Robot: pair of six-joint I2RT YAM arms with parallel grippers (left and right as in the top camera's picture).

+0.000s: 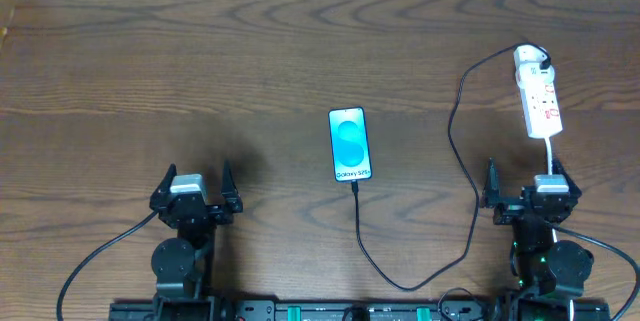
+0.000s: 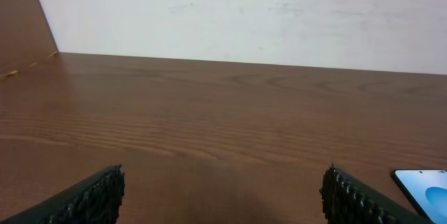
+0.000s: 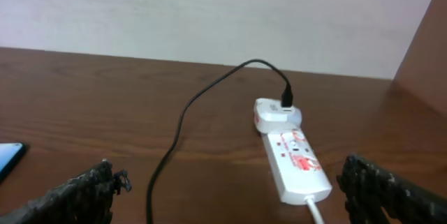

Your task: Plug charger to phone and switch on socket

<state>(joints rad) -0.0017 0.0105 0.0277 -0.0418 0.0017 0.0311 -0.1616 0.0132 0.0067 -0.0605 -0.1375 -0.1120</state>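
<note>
At near edge of table [image 1: 120, 71], left gripper [image 1: 197, 176] and right gripper [image 1: 524, 176] are held raised, jaws apart, empty; phone [image 1: 349, 145] is marked "Galaxy S25".

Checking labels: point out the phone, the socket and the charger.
phone [image 1: 348, 144], overhead view, middle of screen.
socket [image 3: 295, 160], right wrist view, strip's top face.
charger [image 1: 358, 223], overhead view, cable just below phone.

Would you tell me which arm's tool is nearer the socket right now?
Right. The right tool sits just short of the socket; the left tool is far across the table.
</note>
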